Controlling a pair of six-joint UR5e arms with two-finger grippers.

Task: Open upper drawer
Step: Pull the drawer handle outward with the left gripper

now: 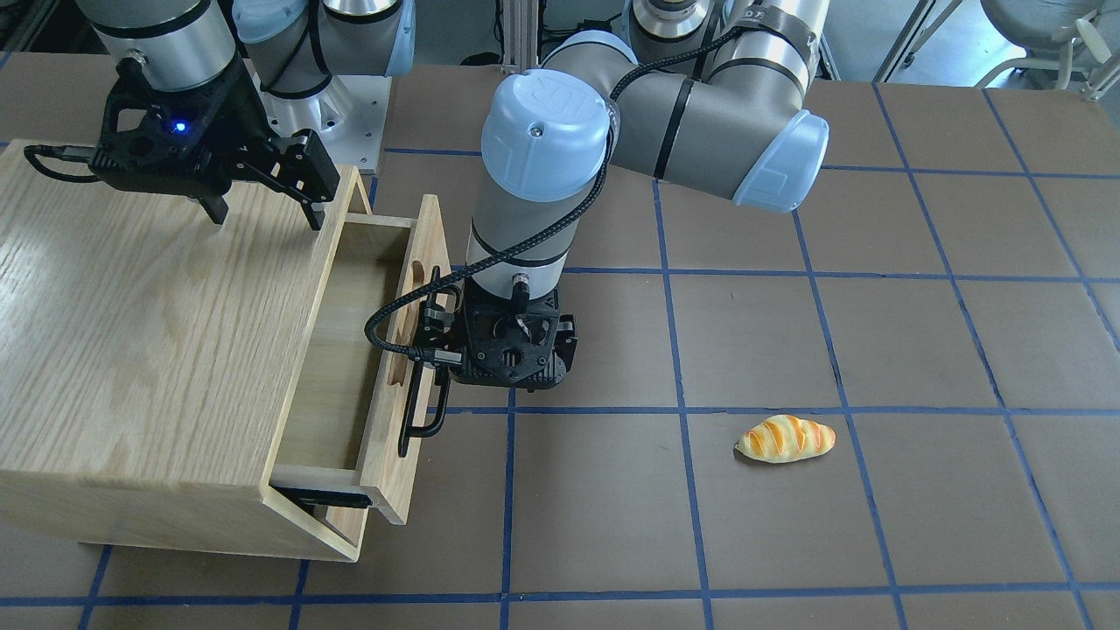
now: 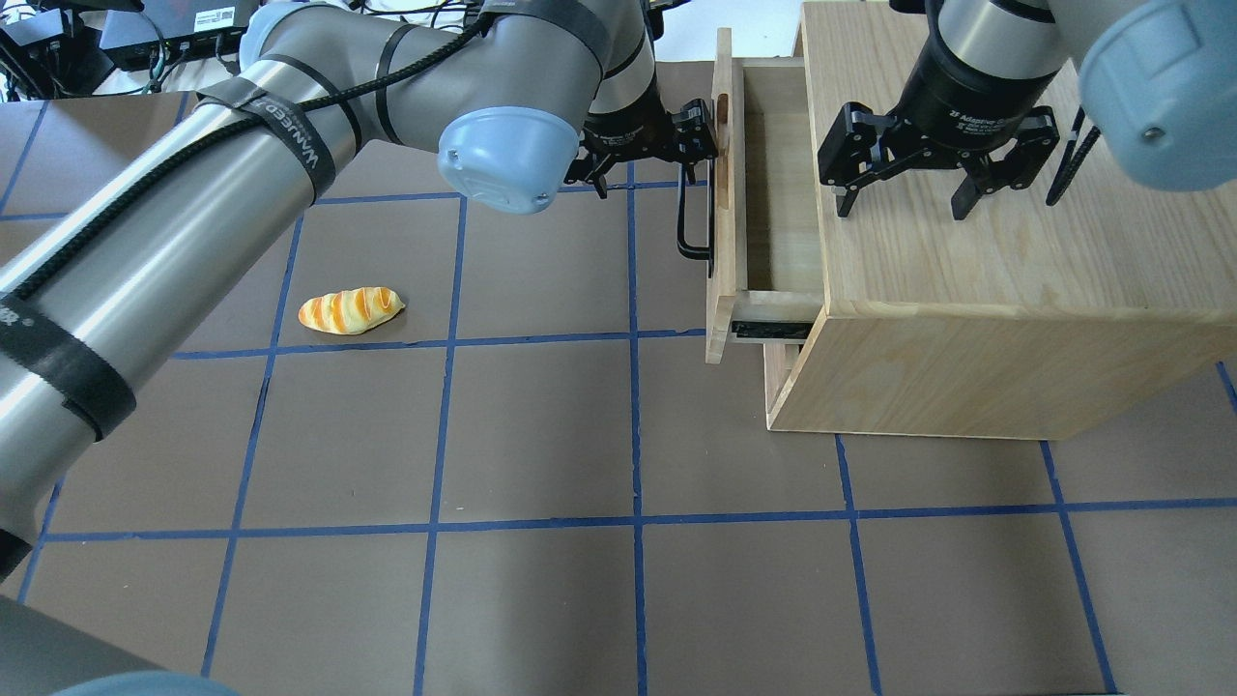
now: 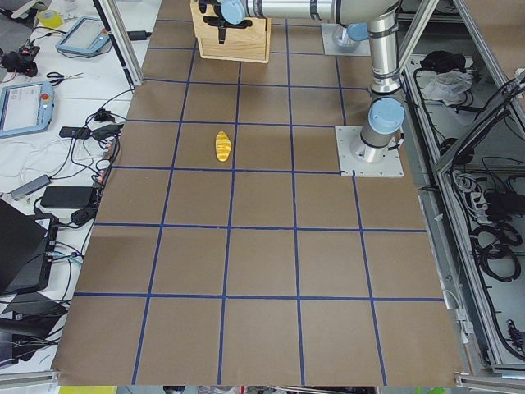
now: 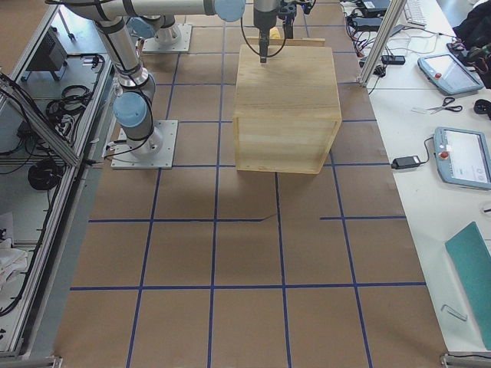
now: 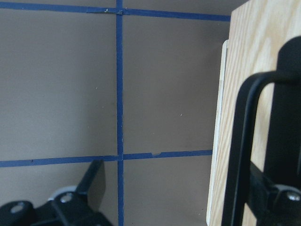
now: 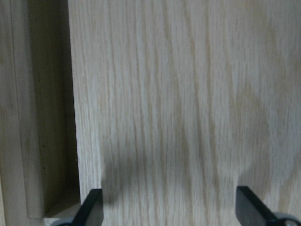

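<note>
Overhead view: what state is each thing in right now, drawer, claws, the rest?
Wide light-wood upper drawer with black bar handle: pulled partly out, empty where visible.
Left claw: open, one finger behind the handle.
Right claw: open, poised over the oak-grain cabinet top.
Orange-striped bread roll: lying on the table, untouched.

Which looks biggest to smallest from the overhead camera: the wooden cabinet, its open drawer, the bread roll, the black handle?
1. cabinet
2. upper drawer
3. bread roll
4. black handle: thin and partly hidden, and about as long as the roll, so these last two are close.
</note>
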